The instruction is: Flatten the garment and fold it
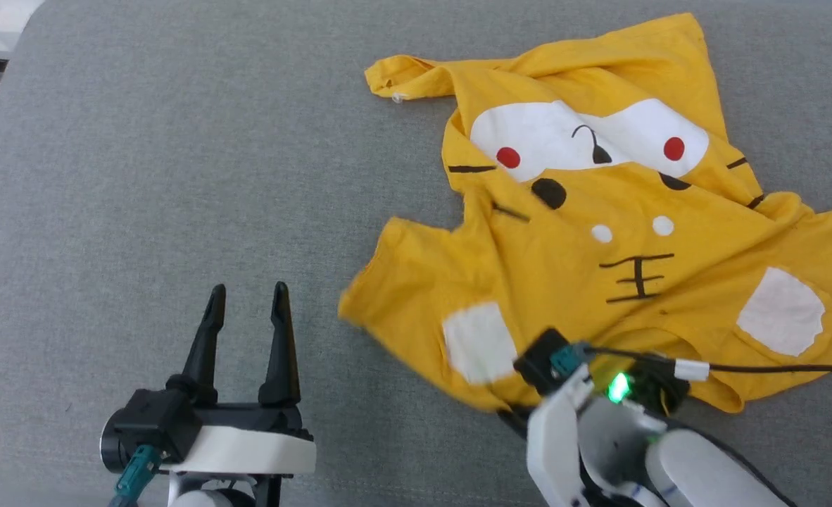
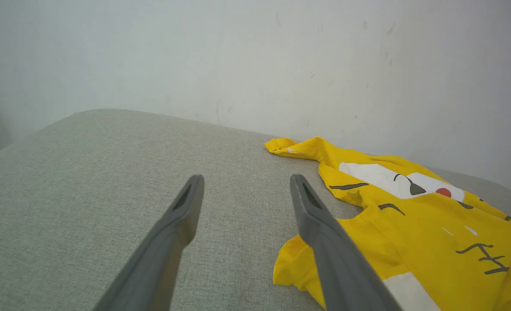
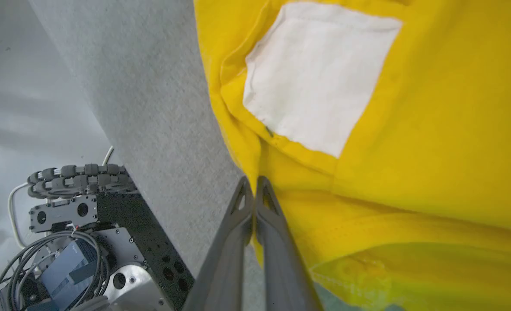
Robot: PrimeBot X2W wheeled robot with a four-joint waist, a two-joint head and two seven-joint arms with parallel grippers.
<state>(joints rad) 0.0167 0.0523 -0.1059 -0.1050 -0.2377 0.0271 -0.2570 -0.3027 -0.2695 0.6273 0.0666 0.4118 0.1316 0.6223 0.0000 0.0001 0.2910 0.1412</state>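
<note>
A bright yellow short-sleeved cotton T-shirt printed with a cartoon animal face lay crumpled, print side up, on a grey woven fabric surface, spread from 12 o'clock to 4 o'clock in the head view. Its white face patch with red cheek dots sat toward the far edge. Two square white patches lay near the close hem, and one sleeve trailed out toward 11 o'clock.

The right gripper, seen in the right wrist view, had its two long dark fingers pressed tightly together on a fold at the T-shirt's near edge, just below one white patch. In the head view, the right arm's white wrist, with a lit green light and a black cable, covered that spot at 5 o'clock.

The left gripper hovered at 7 o'clock with its fingers spread wide and nothing between them, well apart from the cloth. In the left wrist view, the same parted fingers pointed across the bare surface toward a pale wall, with the T-shirt at 4 o'clock. The robot's dark base with bundled cables showed at 8 o'clock in the right wrist view.
</note>
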